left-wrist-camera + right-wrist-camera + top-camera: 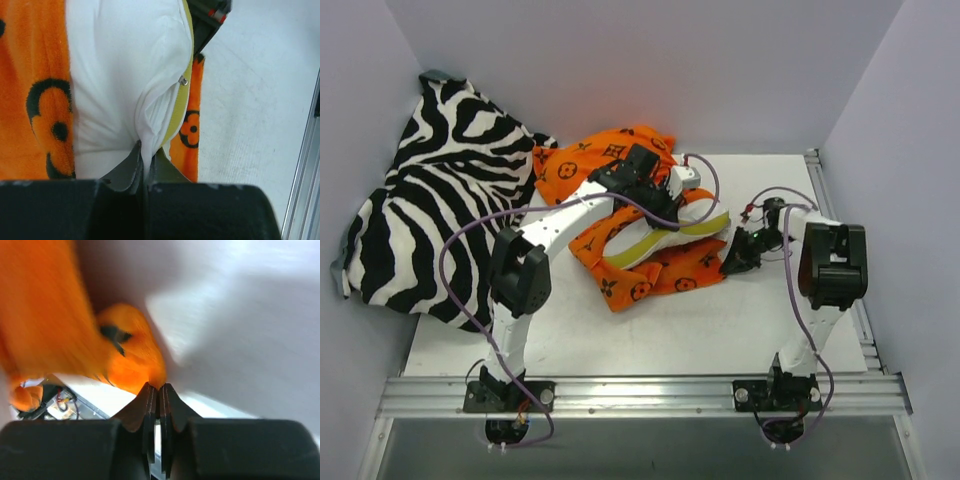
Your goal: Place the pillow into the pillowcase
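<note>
The white pillow (672, 238) with yellow piping lies mid-table, partly wrapped in the orange pillowcase (650, 278). My left gripper (688, 195) reaches over it from the left. In the left wrist view that gripper (145, 150) is shut on a pinched fold of the pillow (120, 75) beside its yellow edge (179, 112), with the pillowcase (30, 85) on either side. My right gripper (728, 264) sits at the pillowcase's right corner. The blurred right wrist view shows this gripper (160, 386) shut on a tip of the orange pillowcase (130, 365).
A black-and-white zebra-striped cloth (440, 200) is heaped over the table's left side against the wall. Grey walls close in the back and sides. A metal rail (640, 392) runs along the near edge, another (835, 215) along the right.
</note>
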Tool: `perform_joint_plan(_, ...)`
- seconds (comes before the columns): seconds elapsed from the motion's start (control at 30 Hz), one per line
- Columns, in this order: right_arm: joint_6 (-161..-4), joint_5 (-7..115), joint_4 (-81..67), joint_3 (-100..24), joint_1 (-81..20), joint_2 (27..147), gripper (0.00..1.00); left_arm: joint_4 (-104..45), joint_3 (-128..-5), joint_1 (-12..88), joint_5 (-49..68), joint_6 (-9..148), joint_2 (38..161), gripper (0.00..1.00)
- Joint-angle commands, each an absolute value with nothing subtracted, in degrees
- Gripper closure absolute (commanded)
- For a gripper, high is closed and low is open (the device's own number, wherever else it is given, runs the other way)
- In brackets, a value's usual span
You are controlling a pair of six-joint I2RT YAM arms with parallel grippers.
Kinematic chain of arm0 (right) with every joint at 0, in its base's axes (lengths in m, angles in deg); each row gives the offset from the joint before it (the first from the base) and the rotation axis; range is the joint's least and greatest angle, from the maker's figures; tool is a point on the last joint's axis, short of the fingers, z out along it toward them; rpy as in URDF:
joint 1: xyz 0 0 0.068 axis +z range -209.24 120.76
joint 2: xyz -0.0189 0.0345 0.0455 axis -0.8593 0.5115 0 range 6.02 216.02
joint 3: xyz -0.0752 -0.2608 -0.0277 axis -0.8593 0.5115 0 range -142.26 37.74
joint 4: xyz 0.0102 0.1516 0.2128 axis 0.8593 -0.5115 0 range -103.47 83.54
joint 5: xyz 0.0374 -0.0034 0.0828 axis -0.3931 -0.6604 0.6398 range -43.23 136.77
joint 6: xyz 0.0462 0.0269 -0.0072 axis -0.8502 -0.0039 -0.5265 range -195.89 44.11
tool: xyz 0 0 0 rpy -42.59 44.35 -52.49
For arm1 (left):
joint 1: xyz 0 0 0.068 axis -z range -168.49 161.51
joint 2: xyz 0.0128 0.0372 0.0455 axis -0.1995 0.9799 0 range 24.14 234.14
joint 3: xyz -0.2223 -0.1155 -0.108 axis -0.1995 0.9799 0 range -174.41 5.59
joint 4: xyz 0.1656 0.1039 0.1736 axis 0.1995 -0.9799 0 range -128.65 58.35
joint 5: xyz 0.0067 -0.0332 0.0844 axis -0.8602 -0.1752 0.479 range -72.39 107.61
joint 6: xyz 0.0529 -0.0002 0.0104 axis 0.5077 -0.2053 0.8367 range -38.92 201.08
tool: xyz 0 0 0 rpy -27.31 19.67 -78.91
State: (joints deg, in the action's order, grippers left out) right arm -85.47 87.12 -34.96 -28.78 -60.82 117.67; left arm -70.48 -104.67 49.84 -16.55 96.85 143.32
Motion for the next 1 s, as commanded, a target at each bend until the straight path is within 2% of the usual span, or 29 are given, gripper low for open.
perform_joint_plan(0.0, -79.6, 88.77, -44.82, -27.82, -70.62, 110.54, 1.0, -70.76, -104.28, 48.16, -17.03, 95.22, 142.62, 1.0)
perform_joint_plan(0.1, -67.22, 89.57, -58.6, -33.15, -80.46, 104.29, 1.0, -70.85, -102.26, 48.6, -16.24, 96.37, 142.53, 1.0)
perform_joint_plan(0.2, -57.45, 86.5, -67.88, -39.05, -85.76, 102.96, 1.0, -72.08, -99.45, 49.91, -15.01, 98.56, 143.06, 1.0)
perform_joint_plan(0.3, -55.23, 84.3, -69.13, -43.2, -87.1, 105.68, 1.0, -72.61, -97.78, 52.29, -14.91, 97.87, 144.72, 1.0)
perform_joint_plan(0.4, -56.38, 83.77, -68.61, -43.82, -85.61, 108.14, 1.0, -72.26, -99.17, 53.08, -22.19, 91.46, 148.32, 1.0)
perform_joint_plan(0.57, -54.27, 72.8, -64.39, -44.07, -86.57, 109.02, 1.0, -64.9, -101.9, 53.96, -31.78, 76.35, 152.11, 1.0)
perform_joint_plan(0.6, -54.27, 71.82, -65.17, -44.78, -86.31, 109.81, 0.98, -59.57, -101.12, 53.79, -31.79, 74.07, 151.76, 1.0)
perform_joint_plan(0.67, -54.88, 76.62, -66.14, -46.1, -85.7, 108.51, 0.82, -54.18, -100.41, 53.26, -32.49, 68.09, 150.45, 1.0)
perform_joint_plan(0.7, -57.23, 80.04, -65.62, -45.93, -85.52, 107.02, 0.61, -50.15, -100.41, 52.91, -32.75, 66.15, 150.09, 1.0)
perform_joint_plan(0.73, -59.17, 84.43, -64.75, -45.58, -85.08, 103.78, 0.52, -48.19, -100.58, 52.65, -33.63, 61.87, 149.83, 1.0)
perform_joint_plan(0.8, -64.17, 94.81, -60.03, -43.4, -82.37, 100.69, 0.46, -39.54, -100.59, 51.07, -36.69, 55.18, 149.39, 1.0)
perform_joint_plan(0.83, -70.29, 97.36, -57.38, -42.25, -81.31, 98.15, 0.46, -35.47, -99.11, 50.36, -37.41, 46.71, 149.13, 1.0)
perform_joint_plan(0.9, -78.92, 101.95, -46.62, -37.44, -76.93, 96.38, 0.48, -21.8, -96.91, 49.48, -38.55, 38.23, 148.25, 1.0)
perform_joint_plan(0.97, -92.37, 102.49, -38.15, -33.55, -74.19, 95.05, 0.51, -18.92, -96.89, 49.04, -38.9, 33.8, 148.07, 1.0)
